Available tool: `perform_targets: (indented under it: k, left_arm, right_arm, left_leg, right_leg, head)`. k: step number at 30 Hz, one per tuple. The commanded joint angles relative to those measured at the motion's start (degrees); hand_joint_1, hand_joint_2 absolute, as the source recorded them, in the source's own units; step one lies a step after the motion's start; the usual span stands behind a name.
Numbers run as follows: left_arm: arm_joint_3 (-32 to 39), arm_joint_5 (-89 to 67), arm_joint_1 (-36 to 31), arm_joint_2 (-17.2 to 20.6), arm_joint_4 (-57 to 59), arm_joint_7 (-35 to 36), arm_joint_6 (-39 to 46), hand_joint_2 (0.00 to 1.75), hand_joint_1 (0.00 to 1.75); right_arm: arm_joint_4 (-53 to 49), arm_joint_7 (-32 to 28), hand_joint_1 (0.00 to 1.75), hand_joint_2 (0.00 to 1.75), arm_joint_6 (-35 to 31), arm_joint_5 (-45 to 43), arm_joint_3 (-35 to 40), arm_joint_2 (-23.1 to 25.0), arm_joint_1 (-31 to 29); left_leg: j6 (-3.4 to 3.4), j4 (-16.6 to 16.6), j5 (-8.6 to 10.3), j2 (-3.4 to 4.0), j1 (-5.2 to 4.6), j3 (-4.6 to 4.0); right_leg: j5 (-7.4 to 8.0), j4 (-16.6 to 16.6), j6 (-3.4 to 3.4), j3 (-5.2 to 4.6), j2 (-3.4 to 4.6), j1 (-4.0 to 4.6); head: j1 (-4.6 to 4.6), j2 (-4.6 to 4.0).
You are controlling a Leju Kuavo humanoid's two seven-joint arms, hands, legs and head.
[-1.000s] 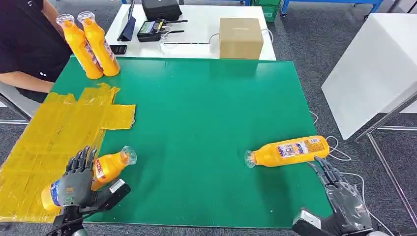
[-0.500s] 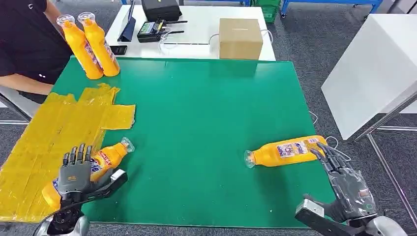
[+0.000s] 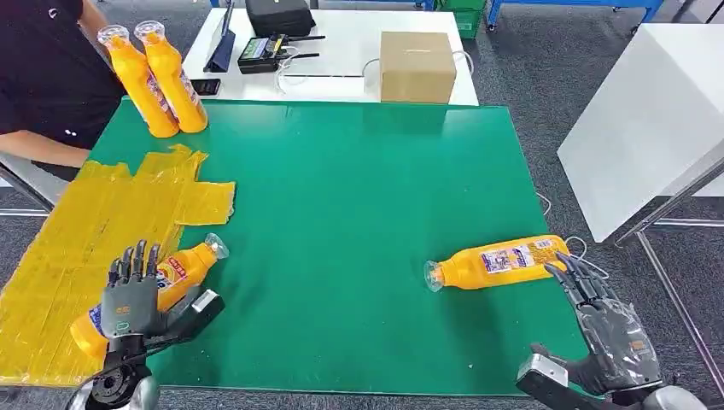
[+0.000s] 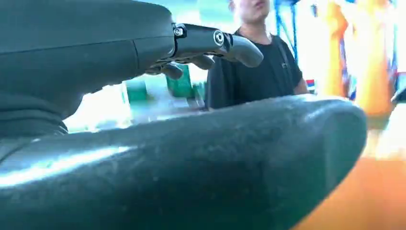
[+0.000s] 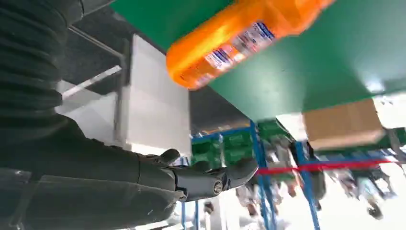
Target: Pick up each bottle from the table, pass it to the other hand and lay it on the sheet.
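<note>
An orange bottle lies on its side at the edge of the yellow sheet, its clear cap pointing at the green mat. My left hand is over its lower half, fingers straight and apart, thumb out to the side, gripping nothing. A second orange bottle lies on the mat at the right, also seen in the right wrist view. My right hand is open just behind its base, fingertips close to it. Two more bottles stand upright at the far left corner.
A person in a black shirt sits at the far left beside the upright bottles. Behind the green mat a white table holds a cardboard box and electronics. A white table stands to the right.
My left hand's fingers have straightened off the bottle, which now lies a little farther onto the sheet. My right hand has moved forward toward the base of the other bottle.
</note>
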Motion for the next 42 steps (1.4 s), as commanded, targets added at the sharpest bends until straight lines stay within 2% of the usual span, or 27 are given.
perform_targets:
  k: [1, 4, 5, 8, 12, 16, 26, 28, 31, 32, 35, 36, 41, 42]
  left_arm:
    - [6.32, 31.31, 9.13, -11.49, -24.91, -21.23, -3.17, 0.00, 0.00]
    - [4.90, 40.36, 10.12, -12.49, -29.87, -22.89, -9.95, 0.00, 0.00]
    - [4.57, 43.63, 10.48, -12.59, -31.05, -23.22, -12.19, 0.00, 0.00]
    - [4.27, 53.34, 11.63, -13.23, -33.13, -25.18, -16.64, 0.00, 0.00]
    - [3.80, 53.37, 13.09, -13.62, -35.32, -27.38, -15.46, 0.00, 0.00]
    - [3.28, 52.43, 13.40, -13.81, -36.06, -28.27, -13.53, 0.00, 0.00]
    - [3.32, 52.40, 13.21, -13.70, -35.72, -28.28, -13.40, 0.00, 0.00]
    - [3.20, 52.36, 13.21, -13.58, -35.65, -28.29, -13.49, 0.00, 0.00]
    - [2.79, 51.78, 12.77, -13.19, -35.51, -28.62, -13.06, 0.00, 0.00]
    - [2.74, 51.42, 12.35, -13.23, -35.29, -28.73, -12.66, 0.00, 0.00]
    - [2.05, 50.39, 11.29, -12.96, -34.64, -28.46, -12.65, 0.00, 0.00]
    - [1.91, 50.01, 11.22, -12.99, -34.68, -28.47, -12.34, 0.00, 0.00]
    - [1.46, 50.10, 11.21, -12.96, -34.96, -28.55, -12.30, 0.00, 0.00]
    - [1.46, 50.10, 11.21, -12.96, -34.96, -28.55, -12.30, 0.00, 0.00]
  right_arm:
    - [2.86, 1.45, 0.00, 1.75, -4.54, 2.63, -0.09, 2.53, 6.05]
    - [3.10, 2.46, 0.00, 1.75, -2.40, 2.22, -2.75, 2.65, 6.74]
    - [3.29, 3.34, 0.00, 1.75, -0.17, 1.33, -4.17, 1.40, 7.83]
    - [5.83, 2.35, 0.00, 1.75, 2.73, 0.35, -9.88, 3.20, 8.38]
    - [8.83, 0.51, 0.00, 1.75, 5.51, 0.73, -14.05, 5.65, 5.77]
    - [10.63, -0.45, 0.00, 1.75, 7.04, 2.37, -15.08, 7.03, 2.94]
    - [10.26, -0.54, 0.00, 1.75, 7.19, 2.54, -15.22, 7.36, 3.23]
    - [10.24, -0.56, 0.00, 1.75, 7.27, 2.62, -15.34, 7.47, 3.19]
    - [12.71, -1.00, 0.00, 1.75, 8.29, 4.92, -16.20, 8.58, -0.50]
    - [14.37, -0.91, 0.00, 1.75, 8.42, 5.78, -15.97, 8.59, -2.58]
    - [19.43, -0.55, 0.00, 1.75, 8.98, 6.83, -14.70, 8.20, -8.80]
    - [20.03, -0.53, 0.00, 1.75, 9.16, 6.89, -14.15, 7.96, -9.89]
    - [21.21, -0.12, 0.00, 1.75, 9.22, 7.13, -12.78, 7.63, -11.96]
    - [21.21, -0.12, 0.00, 1.75, 9.22, 7.13, -12.78, 7.63, -11.96]
  left_leg:
    - [0.02, 0.06, -0.09, -0.22, 0.08, -0.04]
    - [0.02, 0.14, -0.22, -0.28, 0.12, -0.03]
    - [0.04, 0.10, -0.16, -0.22, 0.08, -0.14]
    - [0.01, 0.11, -0.27, -0.32, 0.09, -0.01]
    - [0.02, 0.01, -0.21, -0.15, 0.05, -0.04]
    - [0.02, -0.02, -0.20, -0.17, 0.09, 0.03]
    - [0.01, -0.04, -0.18, -0.19, 0.04, 0.05]
    - [-0.04, 0.02, -0.32, -0.37, 0.19, 0.31]
    - [-0.03, 0.02, -0.29, -0.30, 0.16, 0.25]
    - [0.01, -0.04, -0.18, -0.13, 0.06, 0.07]
    - [0.00, -0.03, -0.23, -0.09, 0.15, 0.23]
    - [0.02, -0.07, -0.16, 0.07, 0.09, 0.08]
    - [0.00, -0.04, -0.17, -0.05, 0.14, 0.25]
    - [0.05, -0.04, -0.11, 0.06, 0.03, 0.07]
  right_leg:
    - [-0.06, -0.02, -0.13, 0.02, -0.07, 0.08]
    - [-0.12, 0.01, -0.22, 0.06, -0.03, 0.13]
    - [-0.06, 0.00, -0.16, -0.07, -0.04, 0.09]
    - [-0.12, 0.01, -0.25, 0.05, -0.04, 0.10]
    - [-0.04, -0.07, -0.15, -0.01, 0.03, 0.08]
    - [-0.02, -0.13, -0.18, 0.06, 0.04, 0.11]
    - [-0.04, -0.09, -0.17, 0.06, 0.01, 0.06]
    - [-0.12, -0.11, -0.43, 0.34, 0.07, 0.20]
    - [-0.09, -0.09, -0.38, 0.26, 0.09, 0.17]
    - [0.00, -0.12, -0.20, 0.06, 0.09, 0.08]
    - [0.04, -0.17, -0.33, 0.21, 0.27, 0.16]
    - [0.10, -0.18, -0.17, 0.05, 0.26, 0.11]
    - [0.06, -0.16, -0.34, 0.22, 0.23, 0.15]
    - [0.05, -0.11, -0.12, 0.05, 0.13, 0.06]
  head:
    - [-0.02, 0.00]
    - [0.00, 0.00]
    - [0.02, 0.00]
    - [0.00, 0.00]
    - [0.00, 0.00]
    - [0.00, 0.00]
    - [0.00, 0.00]
    - [-0.02, 0.00]
    - [-0.02, 0.00]
    - [0.00, 0.00]
    - [-0.02, 0.00]
    - [0.00, 0.00]
    - [0.00, 0.00]
    - [0.00, 0.00]
